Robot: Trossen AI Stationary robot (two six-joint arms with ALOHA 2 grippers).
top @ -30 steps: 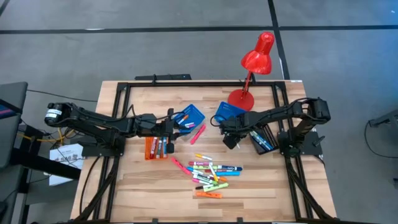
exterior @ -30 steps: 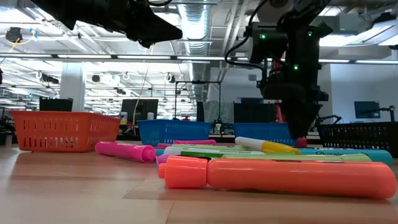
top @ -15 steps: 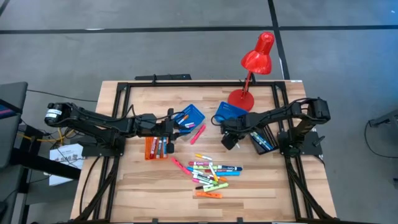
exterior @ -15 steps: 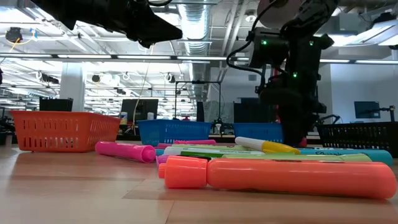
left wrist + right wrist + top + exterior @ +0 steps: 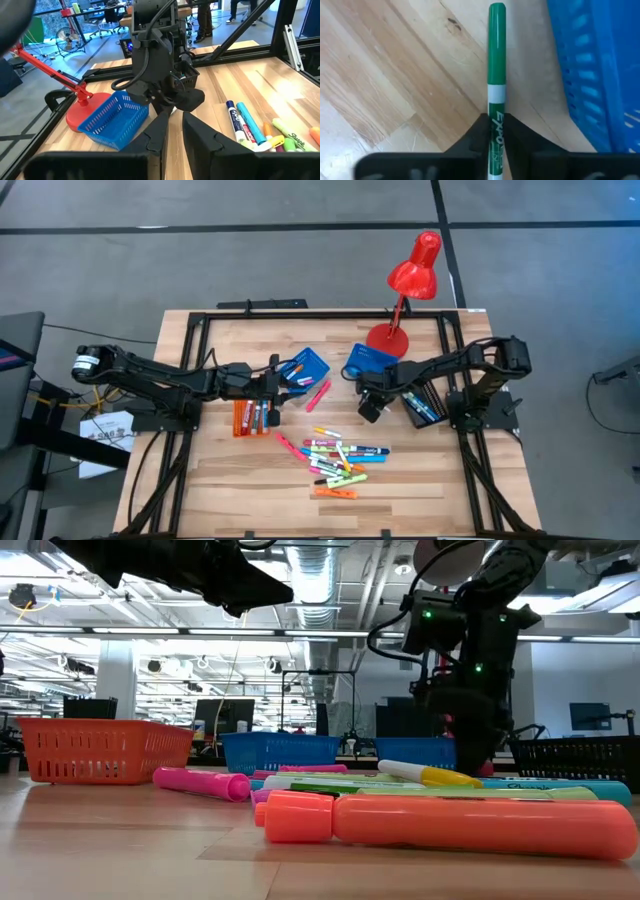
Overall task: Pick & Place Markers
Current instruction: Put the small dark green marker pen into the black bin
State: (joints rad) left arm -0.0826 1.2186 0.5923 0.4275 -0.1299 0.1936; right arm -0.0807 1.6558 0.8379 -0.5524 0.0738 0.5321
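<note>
Many markers (image 5: 340, 460) litter the wooden table (image 5: 220, 480); right pincer (image 5: 495, 131) grasps a green marker (image 5: 496, 75), left pincer (image 5: 172, 117) slightly open.

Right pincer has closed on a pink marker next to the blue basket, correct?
Not quite: the marker is green, not pink. The right wrist view shows the right pincer closed on it, beside the blue basket.
</note>
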